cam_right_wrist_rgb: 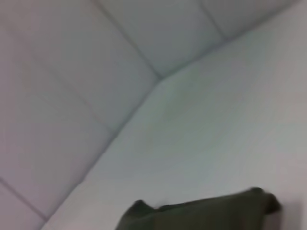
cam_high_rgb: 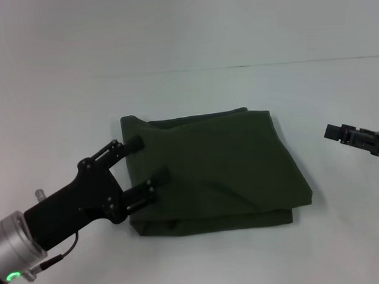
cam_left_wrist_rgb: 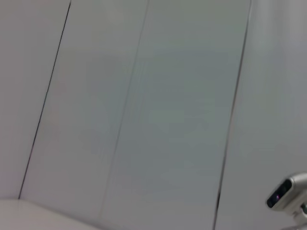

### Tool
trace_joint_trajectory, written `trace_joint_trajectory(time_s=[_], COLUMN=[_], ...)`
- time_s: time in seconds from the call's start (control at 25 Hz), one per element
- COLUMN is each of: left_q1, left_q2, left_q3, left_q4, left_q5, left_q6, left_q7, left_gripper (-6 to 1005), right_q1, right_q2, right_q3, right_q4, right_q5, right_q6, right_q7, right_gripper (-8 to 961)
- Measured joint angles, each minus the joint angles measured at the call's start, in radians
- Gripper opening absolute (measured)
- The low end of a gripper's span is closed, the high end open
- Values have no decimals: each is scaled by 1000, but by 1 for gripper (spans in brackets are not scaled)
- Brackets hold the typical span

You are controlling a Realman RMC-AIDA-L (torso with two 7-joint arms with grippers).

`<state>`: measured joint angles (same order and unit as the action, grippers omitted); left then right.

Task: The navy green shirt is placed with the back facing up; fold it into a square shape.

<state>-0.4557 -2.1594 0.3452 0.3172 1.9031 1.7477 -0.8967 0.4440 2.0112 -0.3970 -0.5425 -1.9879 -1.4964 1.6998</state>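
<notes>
Now the left tool (cam_high_rgb: 146,161) hovers spread over the folded navy green shirt's (cam_high_rgb: 222,166) left edge.

Both arms in view, left forward, right at the edge.
The left gripper (cam_high_rgb: 144,161) is held high with fingers spread apart; only the right gripper's (cam_high_rgb: 335,132) tip is seen.

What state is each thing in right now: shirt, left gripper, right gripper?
navy green shirt: folded into a rough square, lying flat on the table.
left gripper: open, fingers spread at the shirt's left edge, holding nothing.
right gripper: off to the shirt's right, clear of it.
</notes>
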Motion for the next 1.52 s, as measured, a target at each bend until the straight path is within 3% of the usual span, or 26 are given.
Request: trace_joint_trajectory(time_s=[0.2, 0.4, 0.56, 0.84, 1.52], left_q1=[4, 4, 3, 11, -13], left_q2=[4, 4, 6, 10, 9], left_q3=[0, 20, 89, 178, 227], left_q4=[23, 63, 107, 144, 168], left_q5=[-13, -4, 2, 24, 144], left_q6=[62, 77, 78, 62, -8], left_q7=[-7, -38, -100, -198, -382], left_gripper=[826, 826, 826, 826, 826], right_q1=[-2, 3, 24, 63, 88], right_q2=[0, 22, 33, 27, 30], right_q3=[-3, -9, -70, -227, -247], right_q4=[-14, -76, -104, -106, -106], right_q5=[0, -6, -10, -19, -120], right_q6=[-112, -203, -204, -182, -164], right_q7=[-128, -265, -296, -278, -225], right_gripper=[841, 905, 904, 901, 898])
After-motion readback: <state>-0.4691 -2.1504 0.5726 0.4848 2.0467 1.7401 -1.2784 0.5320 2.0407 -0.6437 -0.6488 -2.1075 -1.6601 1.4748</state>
